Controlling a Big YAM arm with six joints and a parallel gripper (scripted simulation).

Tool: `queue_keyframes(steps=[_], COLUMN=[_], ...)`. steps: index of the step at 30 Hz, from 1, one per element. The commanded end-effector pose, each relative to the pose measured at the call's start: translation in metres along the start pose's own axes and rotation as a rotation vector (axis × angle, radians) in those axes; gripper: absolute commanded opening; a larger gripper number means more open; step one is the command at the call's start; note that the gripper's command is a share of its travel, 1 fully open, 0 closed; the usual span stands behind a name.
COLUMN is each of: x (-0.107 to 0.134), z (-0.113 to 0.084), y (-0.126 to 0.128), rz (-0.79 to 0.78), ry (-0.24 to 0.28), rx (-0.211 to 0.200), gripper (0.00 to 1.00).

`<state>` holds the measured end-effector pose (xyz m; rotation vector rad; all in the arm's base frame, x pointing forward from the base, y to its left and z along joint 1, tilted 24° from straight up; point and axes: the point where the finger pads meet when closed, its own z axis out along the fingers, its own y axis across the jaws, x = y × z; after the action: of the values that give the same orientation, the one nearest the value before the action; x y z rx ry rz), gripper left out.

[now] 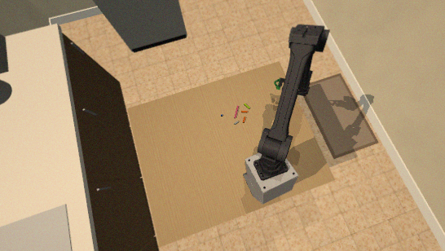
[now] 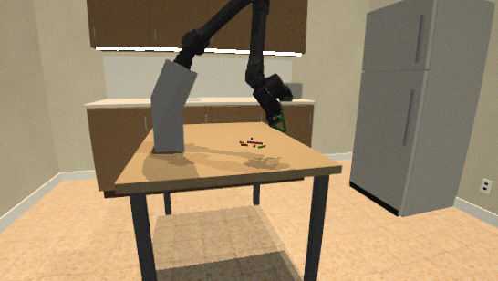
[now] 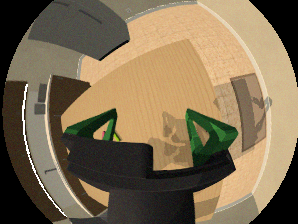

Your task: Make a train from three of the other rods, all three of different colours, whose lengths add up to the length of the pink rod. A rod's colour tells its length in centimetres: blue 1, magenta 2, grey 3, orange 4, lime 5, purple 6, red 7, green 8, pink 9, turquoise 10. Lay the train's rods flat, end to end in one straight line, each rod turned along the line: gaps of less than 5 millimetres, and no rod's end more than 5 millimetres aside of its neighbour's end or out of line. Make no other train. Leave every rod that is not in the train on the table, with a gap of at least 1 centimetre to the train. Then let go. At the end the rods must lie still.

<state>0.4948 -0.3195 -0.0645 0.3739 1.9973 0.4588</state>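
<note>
Pink for the measure: laid flat on the table (image 1: 175,163) (image 2: 214,175) (image 3: 145,90) as the long pink rod (image 1: 236,112) (image 2: 254,142), probably to be left alone as the length to match. Lying near it, loose and at differing angles, with the lime rod (image 1: 247,106) (image 2: 262,146) (image 3: 117,136) to one side, the grey rod (image 1: 236,122) (image 2: 241,142) by one end and the tiny blue rod (image 1: 222,115) (image 2: 251,139) off on the other side. Adding up, by colour, to nine: five, three and one. Not joined into any train. Seemingly there as decoys: the orange rod nearer the lime (image 1: 244,112) (image 2: 254,145) and the orange rod nearer the grey (image 1: 244,120) (image 2: 244,144), to be kept clear of the line. Released and spread wide, the jaws, with nothing between the green fingers (image 1: 278,87) (image 2: 278,130). Hanging above the table, well apart from the rods, likely for an approach. Best to choose a roomy strip for the line, then set down gently, since nudging the short blue rod could spoil the alignment.
</note>
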Motion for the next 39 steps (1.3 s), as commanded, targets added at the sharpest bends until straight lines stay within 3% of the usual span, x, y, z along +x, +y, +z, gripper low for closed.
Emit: queue_keyframes(steps=[1, 5, 6, 11, 12, 17, 18, 23, 24, 25, 31, 32, 39], x=[-0.008, -0.013, 0.002, 0.002, 0.012, 0.011, 0.023, 0.022, 0.019, 0.036, 0.038, 0.048, 0.049], z=[0.010, 0.011, 0.024, 0.027, 0.037, 0.041, 0.050, 0.055, 0.046, 0.060, 0.064, 0.070, 0.073], y=[0.024, 0.023, 0.040, 0.037, 0.056, 0.054, 0.073, 0.069, 0.055, 0.090, 0.087, 0.107, 0.105], rz=[-0.129, -0.135, -0.215, -0.215, -0.306, -0.308, -0.401, -0.403, -0.388, -0.499, -0.497, -0.600, -0.600], ry=[0.021, 0.015, 0.062, 0.062, 0.104, 0.103, 0.149, 0.147, 0.138, 0.195, 0.198, 0.241, 0.241], rx=[-0.010, -0.009, -0.003, -0.004, 0.001, -0.001, 0.001, 0.000, 0.024, -0.001, -0.003, -0.007, -0.008], gripper=[1.00, 1.00, 1.00, 1.00, 1.00, 1.00, 1.00, 1.00, 1.00, 1.00, 1.00, 1.00, 1.00])
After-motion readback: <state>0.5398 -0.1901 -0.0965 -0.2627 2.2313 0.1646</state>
